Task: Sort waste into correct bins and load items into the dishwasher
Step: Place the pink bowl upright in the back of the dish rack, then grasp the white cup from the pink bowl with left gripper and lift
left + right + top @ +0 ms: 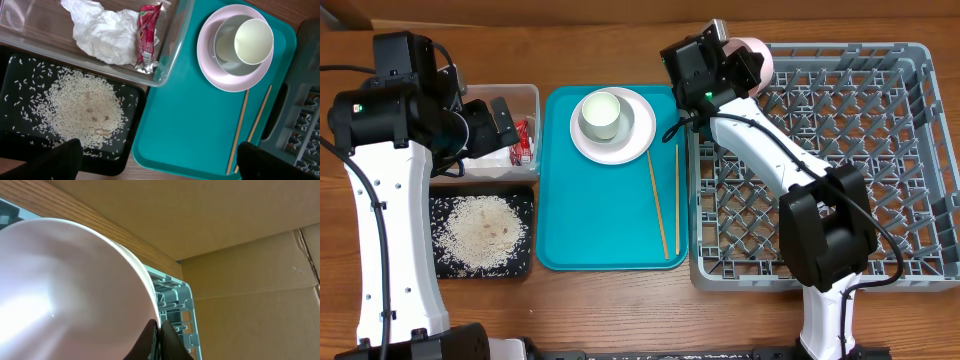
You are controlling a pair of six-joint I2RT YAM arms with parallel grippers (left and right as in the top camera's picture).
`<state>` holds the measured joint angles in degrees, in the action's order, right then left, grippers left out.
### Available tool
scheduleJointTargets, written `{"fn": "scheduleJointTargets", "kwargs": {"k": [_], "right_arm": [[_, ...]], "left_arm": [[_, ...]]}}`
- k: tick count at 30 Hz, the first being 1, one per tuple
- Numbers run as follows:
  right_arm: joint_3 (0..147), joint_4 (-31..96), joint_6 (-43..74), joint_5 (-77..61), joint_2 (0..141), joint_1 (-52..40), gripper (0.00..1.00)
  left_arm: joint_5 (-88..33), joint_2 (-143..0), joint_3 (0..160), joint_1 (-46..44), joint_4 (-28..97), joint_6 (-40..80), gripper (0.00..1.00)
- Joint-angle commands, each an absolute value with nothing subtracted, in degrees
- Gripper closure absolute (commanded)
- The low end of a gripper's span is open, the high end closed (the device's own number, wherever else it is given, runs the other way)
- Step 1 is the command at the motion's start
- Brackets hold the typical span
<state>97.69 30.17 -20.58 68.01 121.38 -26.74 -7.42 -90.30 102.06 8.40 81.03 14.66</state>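
The right hand (159, 339) pinches the rim of the pink bowl (65, 290), with the rack (840, 170) corner just beneath it. The left hand (160, 162) is spread wide. The napkin (102, 32) and wrapper (147, 35) lie in the tub (175, 55) ahead of it, and the rice (80, 110) is below.

Brown wooden table (620, 305), four containers.
Clear rectangular plastic tub (523, 89) beside shallow black rectangular tray (523, 262); teal plastic tray (605, 225) between them and square grey pegged rack (900, 160).

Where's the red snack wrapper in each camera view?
Overhead: red snack wrapper upper left, in the clear tub.
Left wrist: top centre, beside the white napkin.
Right wrist: not in view.
Shared landmark: grey dish rack, right side overhead, right edge left wrist, bottom centre right wrist.
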Motion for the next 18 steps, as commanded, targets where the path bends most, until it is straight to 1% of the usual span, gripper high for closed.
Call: {"fn": "scheduleJointTargets", "kwargs": {"k": [1,3,4,6,7,10,12,15,17,18], "right_arm": [[96.8,30.5,-19.7,69.4,121.5,-29.5,0.96],[96.8,30.5,-19.7,69.4,121.5,-31.4,0.95],[96.8,30.5,-19.7,69.5,121.5,-31.9,0.9],[96.8,30.5,-19.7,70.3,121.5,-33.3,0.73],[96.8,30.5,-19.7,70.5,121.5,-33.6,0.71],[96.8,31.8,-19.7,70.7,121.5,-34.8,0.57],[96.8,33.2,-19.7,70.7,121.4,-35.2,0.41],[96.8,34.0,-19.5,70.5,120.8,-35.5,0.33],[96.9,34.5,-19.5,67.7,119.2,-35.7,0.29],[97.2,35.3,-19.2,65.3,118.3,-35.7,0.28]], "left_arm": [[-6.9,-89.2,103.3,8.6,81.0,14.2,0.0],[-6.9,-89.2,103.4,8.6,81.0,14.2,0.0],[-6.9,-89.2,103.4,8.6,81.0,14.2,0.0],[-6.9,-89.2,103.3,8.6,81.0,14.2,0.0],[-6.9,-89.2,103.3,8.6,81.0,14.2,0.0],[-6.9,-89.2,103.3,8.6,81.0,14.2,0.0],[-6.9,-89.3,103.3,8.6,81.0,14.2,0.0],[-6.9,-89.2,103.4,8.6,81.0,14.2,0.0],[-6.9,-89.2,103.3,8.6,81.0,14.2,0.0],[-6.9,-89.2,103.3,8.6,81.0,14.2,0.0]]}}
